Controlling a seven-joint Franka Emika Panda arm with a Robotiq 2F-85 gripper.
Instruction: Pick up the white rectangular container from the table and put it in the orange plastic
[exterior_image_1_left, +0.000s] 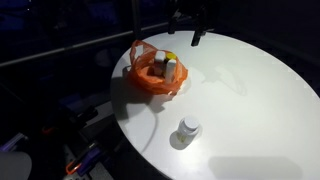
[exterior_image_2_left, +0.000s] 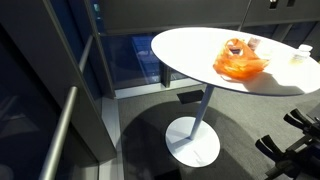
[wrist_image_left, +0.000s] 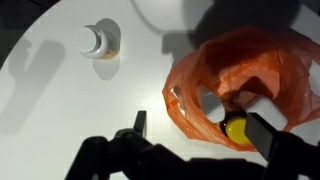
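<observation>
Clearly the white rectangular container (wrist_image_left: 210, 102) lies inside the orange plastic bag (exterior_image_1_left: 152, 78), at ten o'clock on my round white desk (exterior_image_1_left: 250, 100). Jaws hang apart nearby. A white bottle (exterior_image_1_left: 188, 126) stands near the seven o'clock edge, with bare desk toward three.

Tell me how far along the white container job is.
Done, it seems: a white container lies inside the orange plastic bag, beside a yellow-capped item; its shape is unclear. In hand: nothing, the gripper hangs open and empty above the bag. Left: probably only pulling away. The round white bottle stands on the table, apart from the bag.
</observation>
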